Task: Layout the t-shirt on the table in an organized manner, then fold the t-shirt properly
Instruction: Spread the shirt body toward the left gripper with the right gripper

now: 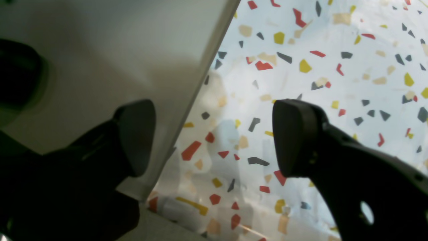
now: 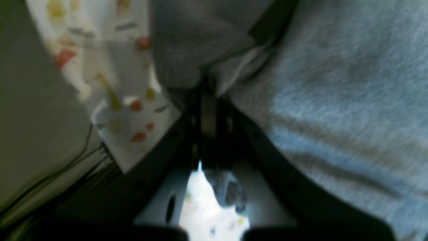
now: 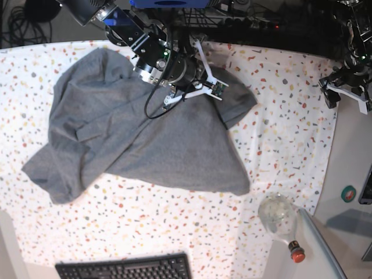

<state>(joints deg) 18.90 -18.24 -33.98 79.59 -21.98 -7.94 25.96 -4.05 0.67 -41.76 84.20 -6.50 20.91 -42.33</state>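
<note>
The grey t-shirt [image 3: 145, 139] lies rumpled and partly spread over the left and middle of the speckled table [image 3: 285, 116]. My right gripper [image 3: 186, 87] comes in from the top and is down on the shirt's upper right part. In the right wrist view, my right gripper [image 2: 209, 100] is shut with a pinch of the t-shirt [image 2: 334, 83] between its fingers. My left gripper [image 3: 343, 90] hangs at the table's right edge, away from the shirt. The left wrist view shows this left gripper [image 1: 214, 134] open and holding nothing, above the table [image 1: 334, 83].
A black keyboard [image 3: 125, 268] sits at the front edge. A clear bottle with a red cap [image 3: 282, 224] lies near the front right corner. A pale panel [image 1: 117, 67] borders the table's right edge beside my left gripper. Cables and equipment line the back.
</note>
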